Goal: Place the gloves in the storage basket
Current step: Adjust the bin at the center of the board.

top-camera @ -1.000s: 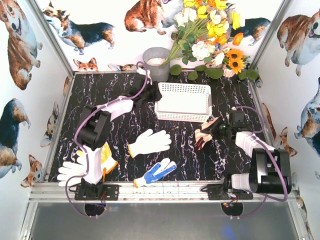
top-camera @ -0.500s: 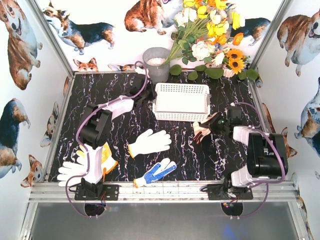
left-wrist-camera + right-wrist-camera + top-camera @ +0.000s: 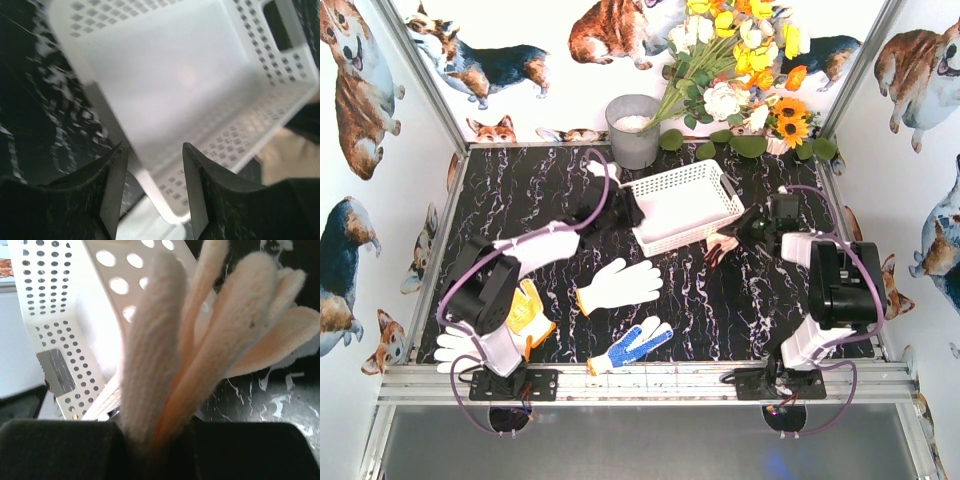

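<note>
While an arm stood at each end of it, the storage basket sat askew on the black table.
At the basket's right end, the right gripper was clamped on a cream glove. At its left end, the left gripper straddled the rim, fingers apart; whether they pinched it I couldn't tell. A white glove and a blue-dotted glove lay apart on the basket's near side.
</note>
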Controlling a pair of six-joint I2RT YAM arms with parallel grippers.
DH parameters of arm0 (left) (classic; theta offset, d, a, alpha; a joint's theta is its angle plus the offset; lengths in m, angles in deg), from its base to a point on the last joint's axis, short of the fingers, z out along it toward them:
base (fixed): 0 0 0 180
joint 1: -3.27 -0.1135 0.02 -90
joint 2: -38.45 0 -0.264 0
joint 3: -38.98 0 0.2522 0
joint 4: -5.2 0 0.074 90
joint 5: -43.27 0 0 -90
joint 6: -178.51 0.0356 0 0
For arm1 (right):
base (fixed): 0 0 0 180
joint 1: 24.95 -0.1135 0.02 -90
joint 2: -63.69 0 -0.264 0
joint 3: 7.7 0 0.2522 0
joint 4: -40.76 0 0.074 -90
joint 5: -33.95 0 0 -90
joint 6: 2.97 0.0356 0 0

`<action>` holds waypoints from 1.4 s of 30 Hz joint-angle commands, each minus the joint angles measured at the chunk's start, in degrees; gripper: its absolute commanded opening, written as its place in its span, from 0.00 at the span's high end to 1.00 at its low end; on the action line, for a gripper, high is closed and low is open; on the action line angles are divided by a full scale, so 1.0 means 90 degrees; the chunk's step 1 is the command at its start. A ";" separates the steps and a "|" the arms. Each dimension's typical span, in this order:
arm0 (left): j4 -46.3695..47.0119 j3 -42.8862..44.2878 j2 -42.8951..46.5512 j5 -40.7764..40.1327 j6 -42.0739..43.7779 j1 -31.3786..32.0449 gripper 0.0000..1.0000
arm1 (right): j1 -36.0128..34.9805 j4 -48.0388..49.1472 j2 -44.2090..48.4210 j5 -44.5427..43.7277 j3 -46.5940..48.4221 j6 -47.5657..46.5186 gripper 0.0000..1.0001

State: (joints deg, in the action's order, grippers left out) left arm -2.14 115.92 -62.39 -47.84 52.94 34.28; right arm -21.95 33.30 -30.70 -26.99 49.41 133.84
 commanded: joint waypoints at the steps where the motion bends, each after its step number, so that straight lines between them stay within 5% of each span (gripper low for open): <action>1: 0.0359 -0.0388 0.0372 0.0153 -0.0269 0.0550 0.55 | -0.0012 0.0425 -0.0242 0.0056 0.0531 -0.0229 1.00; 15: 0.0774 -0.0574 0.0943 0.0719 0.0328 0.1629 0.46 | -0.0031 -0.0306 -0.0499 0.0443 0.1461 -0.1132 1.00; 20: -0.0560 0.0170 0.1159 -0.0071 0.1844 0.1216 0.33 | -0.0031 -0.0457 -0.0274 0.0448 0.1350 -0.1204 1.00; 24: -0.0973 0.0796 0.0671 0.0120 0.2587 0.0463 0.28 | -0.0031 -0.0333 -0.0226 0.0524 0.1179 -0.1109 1.00; 32: -0.1380 0.2346 -0.0887 0.0787 0.3091 -0.0589 0.27 | -0.0088 -0.0374 -0.0127 0.0566 0.1052 -0.1082 1.00; 42: -0.1900 0.3746 -0.2203 0.1206 0.3383 -0.0778 0.25 | -0.0208 -0.0489 -0.0181 0.0541 0.1131 -0.1126 1.00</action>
State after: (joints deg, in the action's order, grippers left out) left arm -17.07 144.64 -79.53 -39.38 80.92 27.57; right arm -23.11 27.36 -34.24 -23.06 58.77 124.57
